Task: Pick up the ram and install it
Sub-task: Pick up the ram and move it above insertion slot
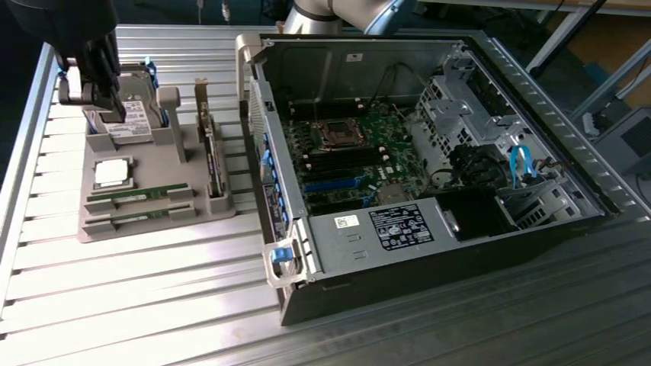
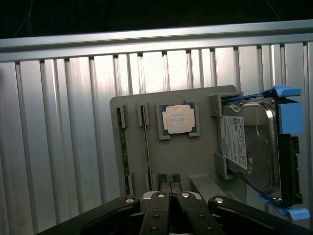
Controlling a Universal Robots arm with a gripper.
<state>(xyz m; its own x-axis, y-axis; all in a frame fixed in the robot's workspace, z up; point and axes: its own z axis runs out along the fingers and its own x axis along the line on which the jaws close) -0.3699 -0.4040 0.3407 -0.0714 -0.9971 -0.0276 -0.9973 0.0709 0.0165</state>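
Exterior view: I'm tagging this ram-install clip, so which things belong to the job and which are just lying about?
Job: two ram sticks in the gray holder, the open computer's motherboard, the shut gripper near the holder.
Lying about: processor chip, hard drive, upright card.

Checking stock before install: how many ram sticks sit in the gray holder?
2: one ram stick beside the processor, the other along the holder's outer edge. None seems hidden.

Robot arm [image 1: 341, 14] extended, wrist angled downward, jaws closed together
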